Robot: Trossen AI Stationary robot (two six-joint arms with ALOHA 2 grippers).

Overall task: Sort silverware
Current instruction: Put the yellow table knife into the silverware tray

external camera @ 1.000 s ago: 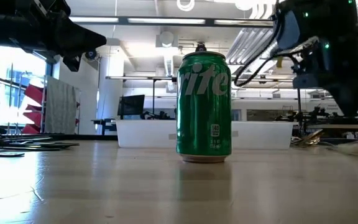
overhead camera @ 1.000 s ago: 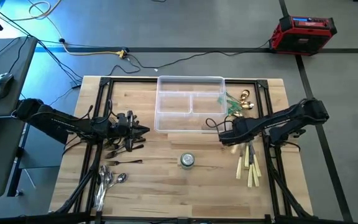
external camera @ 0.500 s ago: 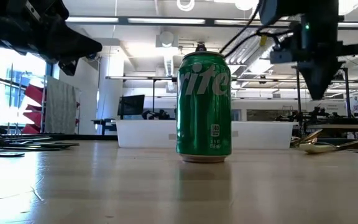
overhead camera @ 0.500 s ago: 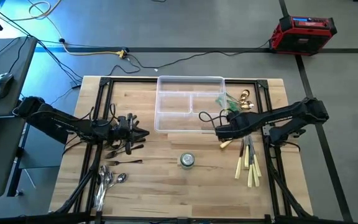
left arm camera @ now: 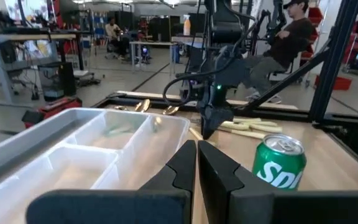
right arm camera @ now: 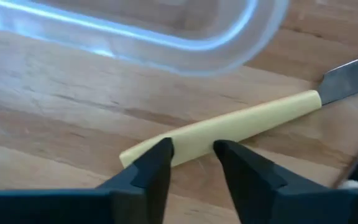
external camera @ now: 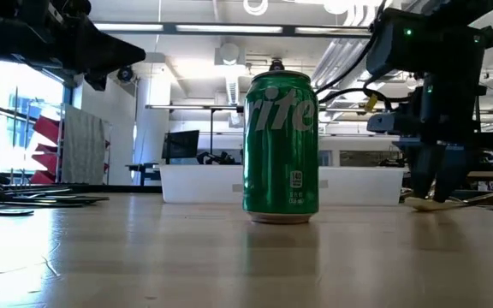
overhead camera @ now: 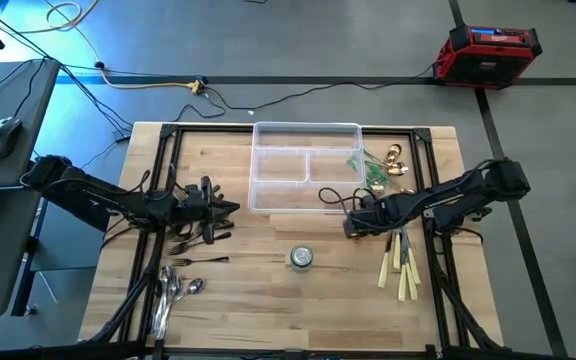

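A cream-handled knife (right arm camera: 229,127) lies flat on the wood just in front of the clear tray (overhead camera: 303,165). My right gripper (right arm camera: 194,163) is open and low over the table, both fingertips over the knife's handle, spaced along its length; the low view shows it (external camera: 433,192) down at the table top. More cream-handled knives (overhead camera: 400,265) lie near the right edge, and green-handled pieces (overhead camera: 378,170) lie beside the tray. Dark forks (overhead camera: 193,240) and shiny spoons (overhead camera: 173,290) lie on the left. My left gripper (overhead camera: 230,209) hovers shut above the forks, holding nothing. My right gripper comes from above, its fingers (right arm camera: 151,168) lying across the cream handle (right arm camera: 185,140) near the handle's free end. The knife lies flat on the table. Whether the fingers touch the handle, I cannot tell.
A green soda can (overhead camera: 301,258) stands upright in the middle of the table, in front of the tray. Black frame rails (overhead camera: 433,200) run along the table's left and right sides. A person sits beyond the table in the left wrist view.
My right gripper has moved a little toward the table's left edge, then come down from well above the table to the knife by the tray. Its fingers, shut before, have opened along the handle, both tips over it. The knife has moved left, toward the tray.
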